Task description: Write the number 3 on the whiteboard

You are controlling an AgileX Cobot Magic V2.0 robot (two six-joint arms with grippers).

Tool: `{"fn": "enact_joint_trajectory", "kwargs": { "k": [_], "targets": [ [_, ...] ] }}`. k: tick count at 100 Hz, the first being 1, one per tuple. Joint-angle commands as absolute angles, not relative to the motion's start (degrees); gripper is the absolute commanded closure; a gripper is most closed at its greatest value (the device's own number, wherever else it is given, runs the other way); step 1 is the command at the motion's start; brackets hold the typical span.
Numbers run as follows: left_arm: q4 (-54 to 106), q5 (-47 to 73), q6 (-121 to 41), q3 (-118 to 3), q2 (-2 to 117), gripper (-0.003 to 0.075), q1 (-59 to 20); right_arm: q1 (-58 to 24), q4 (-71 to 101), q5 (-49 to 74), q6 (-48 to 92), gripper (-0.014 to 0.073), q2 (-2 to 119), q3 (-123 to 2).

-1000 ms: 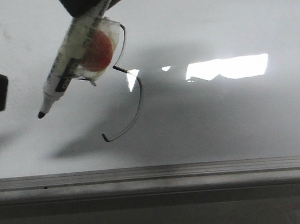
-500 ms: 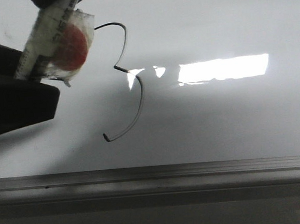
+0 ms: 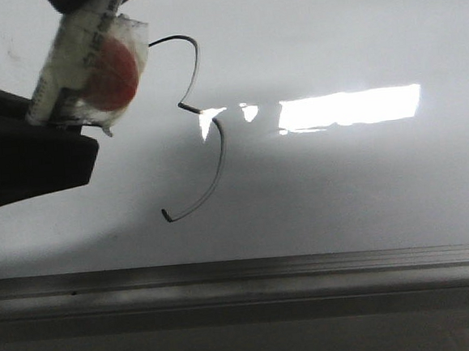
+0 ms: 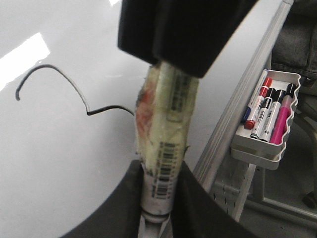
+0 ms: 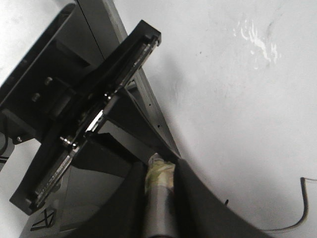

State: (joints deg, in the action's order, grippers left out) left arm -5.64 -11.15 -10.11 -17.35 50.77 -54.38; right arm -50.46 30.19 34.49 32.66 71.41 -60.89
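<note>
One complete number 3 [image 3: 197,130] stands on the whiteboard [image 3: 341,183]; beside it, both grippers clamp the taped marker [image 3: 88,73], apparently transferring it.

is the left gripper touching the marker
Touching. The left wrist view shows the marker wedged in the left gripper, both fingers against its barrel, no gap.

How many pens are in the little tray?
5 in the tray: blue pen, mostly hidden, red pen, two black-capped pens, pink pen. Others may be hidden.
</note>
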Motion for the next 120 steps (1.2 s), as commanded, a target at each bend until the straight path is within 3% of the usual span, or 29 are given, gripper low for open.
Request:
{"fn": "enact_joint_trajectory", "kwargs": {
  "k": [1,5,6,16,32,46,96,106,120],
  "targets": [
    [-3.77,-15.66,-9.25,-18.88,50.56,0.0741,-54.77,-50.43,31.38,31.21,33.06,0.0324,69.88,-62.87],
    [-2.59,-15.66,-9.14,-18.88,50.56,0.0741,-54.77,-50.43,31.26,30.42,33.06,0.0202,69.88,-62.87],
    [-1.85,-15.53,-9.14,-18.88,50.56,0.0741,-54.77,-50.32,31.26,29.86,33.06,0.0132,69.88,-62.87],
    [9.42,-14.98,-9.14,-18.88,50.56,0.0741,-54.77,-50.19,30.66,27.42,33.06,-0.0080,69.24,-62.87],
    [35.13,-14.68,-9.14,-18.88,50.71,0.0741,-53.83,-50.19,30.26,24.69,33.06,-0.0019,67.35,-62.87],
    [47.75,-14.68,-9.14,-18.88,51.74,0.0741,-53.20,-50.19,30.26,24.09,33.06,0.0000,66.38,-62.87],
    [50.38,-17.65,-9.14,-18.88,57.77,0.0731,-53.20,-50.19,30.52,25.13,33.06,0.0000,66.38,-62.87],
    [50.38,-18.69,-9.14,-18.88,57.77,0.0637,-53.20,-50.19,30.65,25.13,33.06,0.0000,66.38,-62.87],
    [50.38,-18.69,-9.14,-18.88,57.77,0.0402,-53.20,-50.19,30.86,25.22,33.06,0.0000,66.38,-62.87]
  ]
}}
